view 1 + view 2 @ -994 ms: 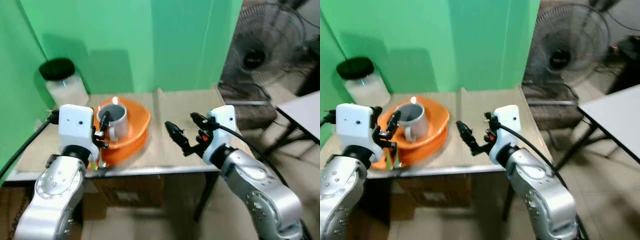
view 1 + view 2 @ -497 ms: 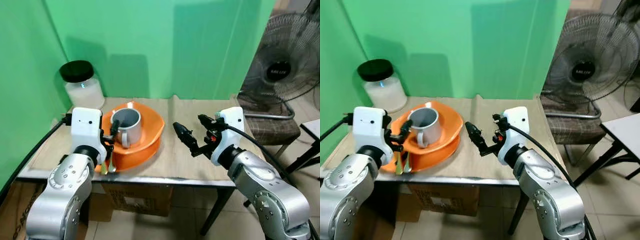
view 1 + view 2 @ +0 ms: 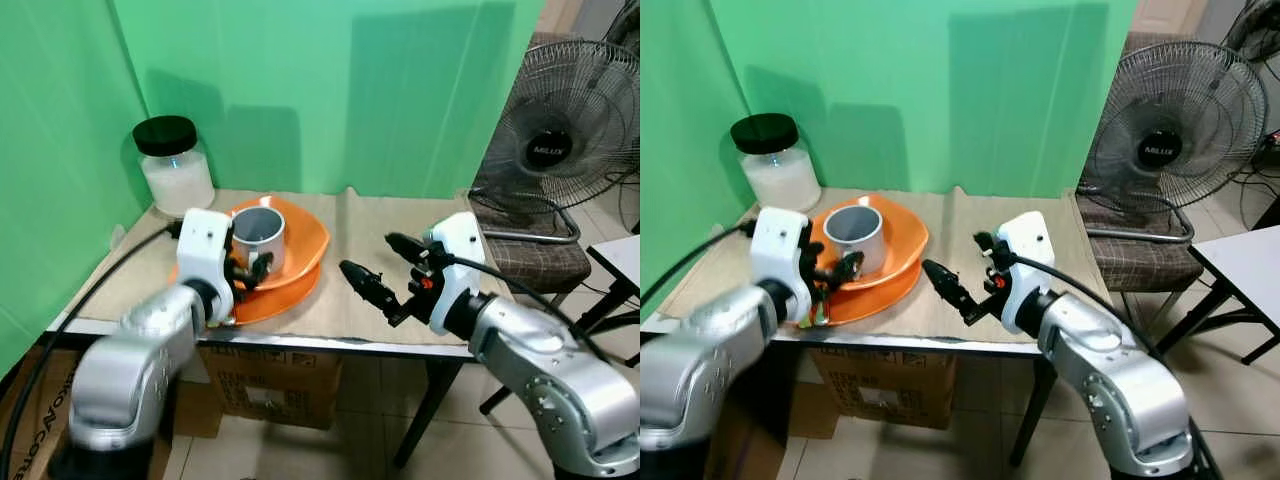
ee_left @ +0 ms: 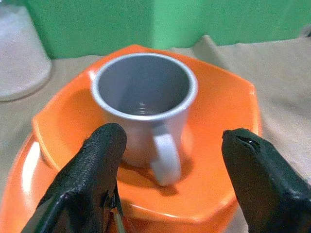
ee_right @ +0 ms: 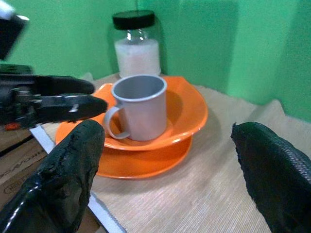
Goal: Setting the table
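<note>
1. Looking through the left eye view, I see my left hand [image 3: 255,270] at the near edge of the orange bowl [image 3: 300,245], fingers apart, holding nothing. The grey mug [image 3: 259,232] stands upright in that bowl, which sits on an orange plate [image 3: 285,298] on the worktop [image 3: 360,225].
2. Right eye view: my right hand [image 3: 962,275] hovers over the worktop just right of the plate, fingers spread, empty. A glass jar [image 3: 772,160] with a black lid stands at the back left corner; a fan [image 3: 1175,125] is off to the right.
3. Left wrist view: the black fingers [image 4: 95,174] are wide apart with the mug's handle [image 4: 164,158] between them, not touching.
4. Right wrist view: fingers [image 5: 68,170] open, mug, bowl and jar ahead.
</note>
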You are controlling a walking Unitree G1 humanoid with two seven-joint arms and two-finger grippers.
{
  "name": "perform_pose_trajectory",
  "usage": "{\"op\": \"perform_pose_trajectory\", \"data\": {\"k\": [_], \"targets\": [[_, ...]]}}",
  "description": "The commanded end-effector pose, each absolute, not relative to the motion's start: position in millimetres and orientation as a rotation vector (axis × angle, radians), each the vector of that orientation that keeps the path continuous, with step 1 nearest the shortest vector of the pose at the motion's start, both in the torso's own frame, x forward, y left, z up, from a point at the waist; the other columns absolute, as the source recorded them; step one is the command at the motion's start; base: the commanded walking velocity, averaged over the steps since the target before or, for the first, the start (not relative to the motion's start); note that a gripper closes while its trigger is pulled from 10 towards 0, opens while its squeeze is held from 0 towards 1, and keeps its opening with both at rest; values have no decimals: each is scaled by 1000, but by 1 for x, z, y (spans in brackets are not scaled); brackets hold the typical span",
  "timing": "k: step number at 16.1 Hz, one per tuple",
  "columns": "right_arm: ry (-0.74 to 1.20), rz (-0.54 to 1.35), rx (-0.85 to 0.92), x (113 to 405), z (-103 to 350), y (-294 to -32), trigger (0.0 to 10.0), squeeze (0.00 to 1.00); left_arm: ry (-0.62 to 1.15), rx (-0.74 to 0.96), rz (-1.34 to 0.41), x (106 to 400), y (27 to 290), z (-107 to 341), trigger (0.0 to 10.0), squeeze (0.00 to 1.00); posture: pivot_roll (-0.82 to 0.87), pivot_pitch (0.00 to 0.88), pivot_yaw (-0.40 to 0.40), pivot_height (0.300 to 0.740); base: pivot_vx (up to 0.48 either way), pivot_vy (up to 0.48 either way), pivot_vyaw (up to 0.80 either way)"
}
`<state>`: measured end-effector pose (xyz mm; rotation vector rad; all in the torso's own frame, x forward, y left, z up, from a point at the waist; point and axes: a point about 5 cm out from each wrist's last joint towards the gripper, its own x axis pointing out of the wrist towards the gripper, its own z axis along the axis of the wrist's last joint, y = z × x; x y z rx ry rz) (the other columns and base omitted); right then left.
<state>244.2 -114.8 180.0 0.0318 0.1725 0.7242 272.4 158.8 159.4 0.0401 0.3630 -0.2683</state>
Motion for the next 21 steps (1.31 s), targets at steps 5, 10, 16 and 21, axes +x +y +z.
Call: {"op": "perform_pose_trajectory", "data": {"k": [5, 10, 16, 21], "targets": [[171, 777, 9, 240, 184, -114, 10000, 0, 387, 55, -314, 296, 163, 152, 10000, 0, -87, 16, 4, 740, 0, 0, 0], [186, 831, -9, 236, 184, -112, 10000, 0, 428, 35, -376, 313, 158, 140, 10000, 0, -99, 20, 1, 740, 0, 0, 0], [225, 938, -87, 228, 186, -118, 10000, 0, 451, 147, -358, 320, 164, 145, 3725, 0, -101, 19, 4, 740, 0, 0, 0], [239, 1024, -110, 223, 186, -116, 10000, 0, 428, 164, -354, 321, 167, 146, 0, 0, -97, 15, -7, 740, 0, 0, 0]]}}
